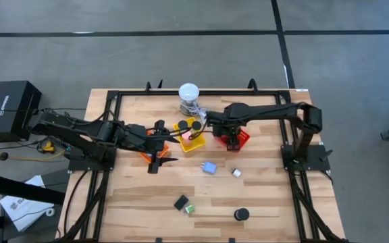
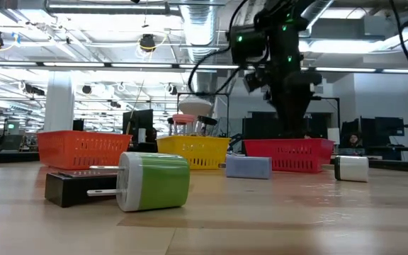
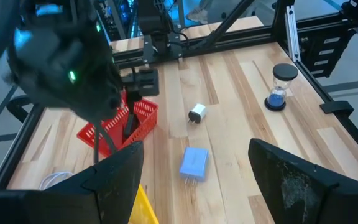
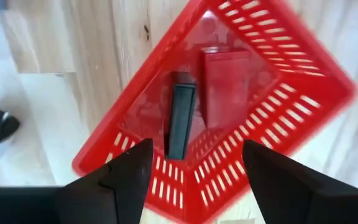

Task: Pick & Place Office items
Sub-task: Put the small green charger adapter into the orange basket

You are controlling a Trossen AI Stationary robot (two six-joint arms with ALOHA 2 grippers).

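My right gripper [image 4: 191, 155] hangs open, pointing down over the red basket [image 1: 240, 140]. Inside the basket lie a black bar [image 4: 180, 121] and a red block [image 4: 225, 87], both clear of the fingers. My left gripper [image 3: 196, 146] waits open above the right side of the orange basket [image 1: 145, 137], pointing toward the table's right. On the bare table rest a light-blue block [image 1: 209, 167], a small white piece [image 1: 236, 173], a black bar [image 1: 181, 202], a green-and-white piece [image 2: 154, 182] and a black-capped hourglass [image 3: 281, 87].
The yellow basket [image 1: 193, 140] stands between the orange and red ones and holds two black discs [image 1: 181, 126] and a pink piece [image 1: 188, 137]. A white round-topped device [image 1: 189, 94] stands behind it at the far edge. A black frame rail [image 1: 201, 92] runs around the table.
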